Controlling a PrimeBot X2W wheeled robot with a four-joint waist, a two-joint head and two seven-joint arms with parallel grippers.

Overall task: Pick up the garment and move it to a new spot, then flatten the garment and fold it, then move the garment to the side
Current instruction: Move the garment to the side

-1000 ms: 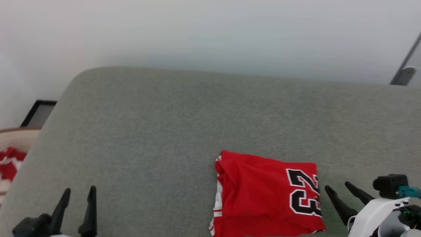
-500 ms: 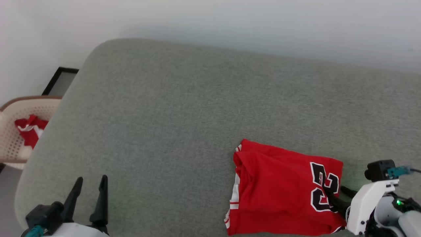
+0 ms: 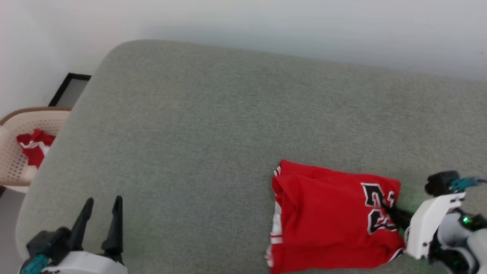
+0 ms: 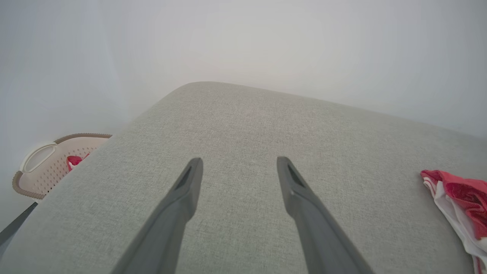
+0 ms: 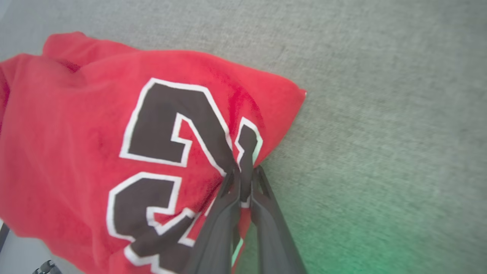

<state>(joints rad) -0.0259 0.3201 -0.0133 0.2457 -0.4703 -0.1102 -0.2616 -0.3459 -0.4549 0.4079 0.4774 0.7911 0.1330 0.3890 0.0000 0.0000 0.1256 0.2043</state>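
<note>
Grey cushion [image 3: 228, 114] spans the frame. The folded garment [image 3: 327, 224] lies at lower right. A basket [image 3: 38, 110] sits at left edge. Right gripper [image 3: 390, 211] pinches the garment's right edge; left gripper [image 3: 104, 199], lower left, gapes empty.

The right hand [image 5: 246, 172] pinches the garment [image 5: 68, 114] at its edge.

You've got a wide grey fabric cushion [image 3: 213, 125], plain pale wall [image 3: 266, 23] behind it, beige perforated basket [image 3: 34, 111] off its left end, black-framed panel [image 3: 70, 89] at its far left corner, grey floor [image 3: 7, 232] below its near left corner, light soft and even.
</note>
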